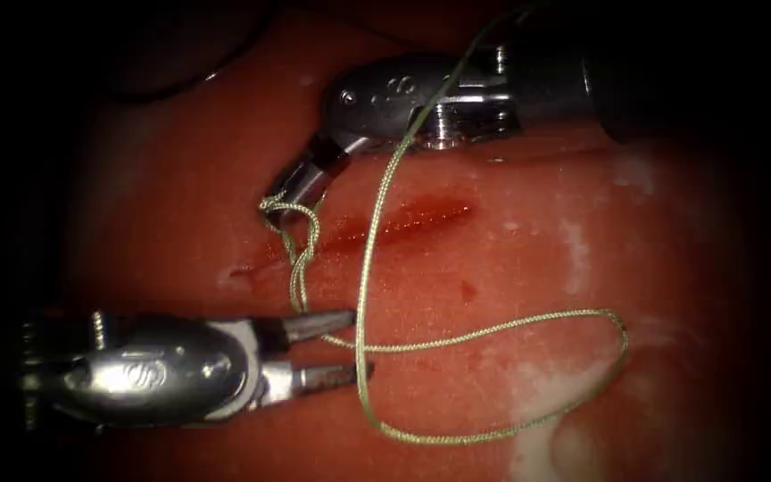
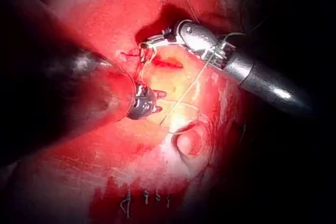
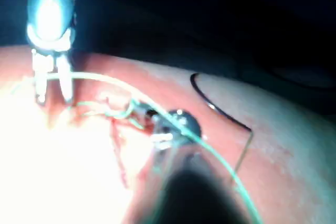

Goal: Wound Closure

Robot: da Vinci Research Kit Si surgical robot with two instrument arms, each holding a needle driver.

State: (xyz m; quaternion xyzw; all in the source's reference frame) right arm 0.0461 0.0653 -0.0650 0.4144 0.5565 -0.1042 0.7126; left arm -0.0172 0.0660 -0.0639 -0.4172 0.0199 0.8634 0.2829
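Note:
On the tissue [image 1: 510, 259] the cut [image 1: 403, 221] runs as a short red slit. My right tool [image 1: 280, 195] reaches in from the upper right, its jaws shut on the green thread [image 1: 363, 295] at a small tangle by the cut's left end. From there two strands drop to my left tool [image 1: 336, 350], whose jaws stand open around the thread without gripping it. A long loop of thread [image 1: 582, 314] lies right of and below the cut. In the right wrist view, a dark curved needle [image 3: 215, 107] lies free on the tissue, held by neither tool.
Red fluid [image 1: 468, 290] spots the tissue below the cut. Pale fatty patches [image 1: 573, 259] lie at the right. The left wrist view has a row of earlier stitches [image 2: 147, 198] near the tissue's edge.

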